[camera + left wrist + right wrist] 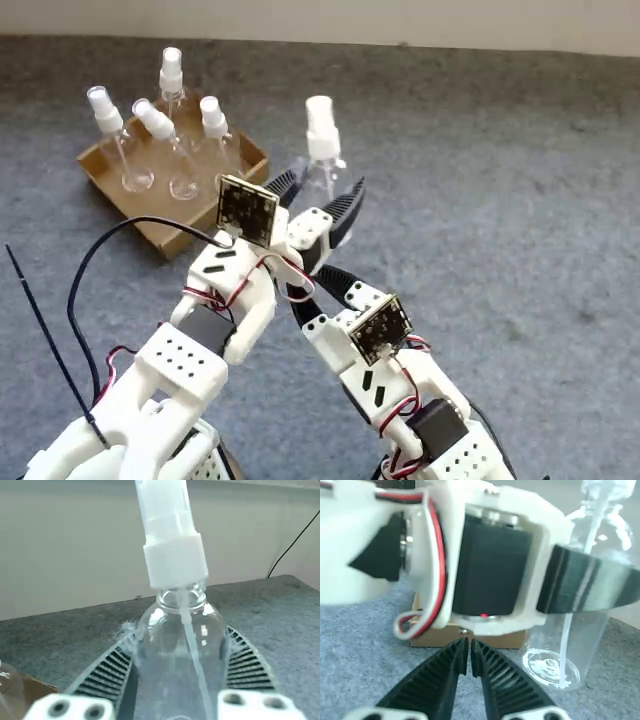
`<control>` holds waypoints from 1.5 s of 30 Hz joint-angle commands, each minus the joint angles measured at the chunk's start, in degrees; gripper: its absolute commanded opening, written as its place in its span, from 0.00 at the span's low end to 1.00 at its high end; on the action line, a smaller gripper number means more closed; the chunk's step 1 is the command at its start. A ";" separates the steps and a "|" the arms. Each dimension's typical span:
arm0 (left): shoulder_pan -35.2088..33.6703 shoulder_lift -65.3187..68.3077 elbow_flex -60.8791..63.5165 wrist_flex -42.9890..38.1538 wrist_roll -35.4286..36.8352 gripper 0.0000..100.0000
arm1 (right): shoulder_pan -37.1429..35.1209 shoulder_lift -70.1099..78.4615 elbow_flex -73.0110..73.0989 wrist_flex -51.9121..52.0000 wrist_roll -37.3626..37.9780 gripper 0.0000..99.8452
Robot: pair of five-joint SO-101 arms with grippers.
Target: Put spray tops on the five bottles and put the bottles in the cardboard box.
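A clear round glass bottle (322,178) with a white spray top (321,125) is held upright above the flat grey felt-like surface (500,200). It is right between the two black ribbed fingers (348,205) of the left pincer (317,190). That pincer is partly closed, one finger on either side of the bottle's body.

Close behind the left pincer's wrist sits the right pincer (468,647), its jaws pressed together on nothing. It is well above the grey surface and points at the left arm's black motor block (490,570).

Beyond the left pincer and off to its left lies the shallow brown cardboard box (140,215), holding four more clear bottles with white spray tops (170,130).

A pale plain wall (75,545) borders the far edge of the surface, with a thin black cable (292,542) running up it.
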 commanded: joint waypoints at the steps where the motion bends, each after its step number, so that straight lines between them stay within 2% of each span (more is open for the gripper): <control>1: 1.45 0.13 -3.65 -1.58 0.70 0.02 | 1.01 -0.48 7.78 -1.19 0.35 0.00; 7: 1.54 -3.38 -3.30 5.89 0.79 0.02 | 8.84 -0.40 7.78 -1.19 0.44 0.00; 13: 1.54 -10.77 -1.80 12.57 0.88 0.02 | 10.59 -0.31 7.78 -1.19 0.44 0.00; 24: 1.80 -18.86 3.74 12.40 1.23 0.02 | 10.15 -0.48 7.78 -1.19 0.09 0.00; 28: 2.33 -19.03 3.91 12.57 7.12 0.02 | 10.15 -0.40 7.78 0.57 0.18 0.00; 45: 2.42 -19.12 7.96 12.75 7.38 0.02 | 10.42 -0.40 7.78 3.12 0.44 0.00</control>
